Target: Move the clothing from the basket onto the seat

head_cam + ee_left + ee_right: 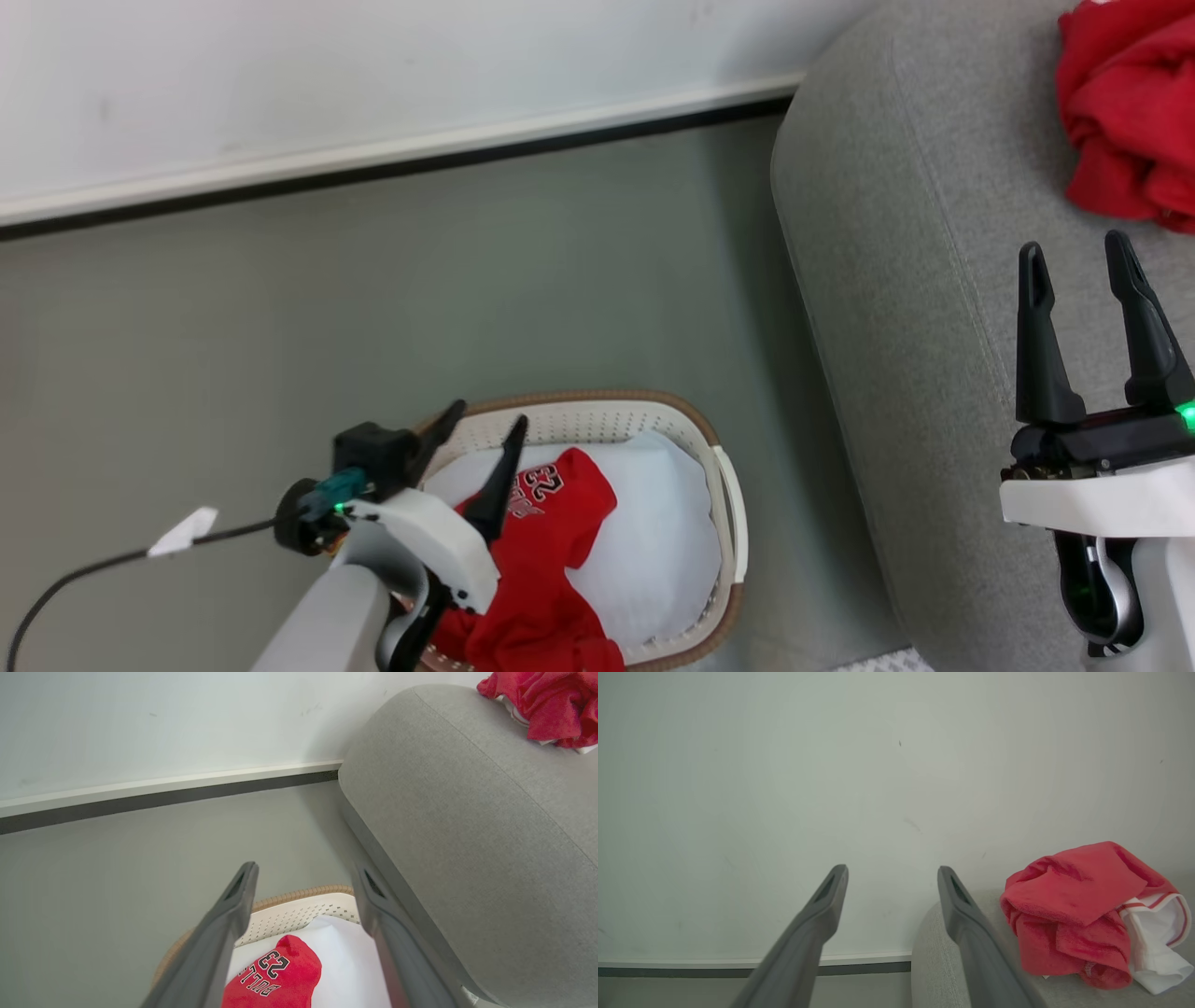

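Lettering on the red clothing [546, 551] in the basket [597, 401] reads "BULLS 23". A second red garment [1125, 121] lies crumpled on the seat [915, 280]. Left tool [487, 417] hovers above the basket, right tool [1074, 245] over the seat, both spread wide, empty.

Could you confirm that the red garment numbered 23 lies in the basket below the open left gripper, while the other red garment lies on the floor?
Not quite: the other red garment lies on the sofa instead, as the head view shows. The garment numbered 23 does lie in the basket below the open left gripper.
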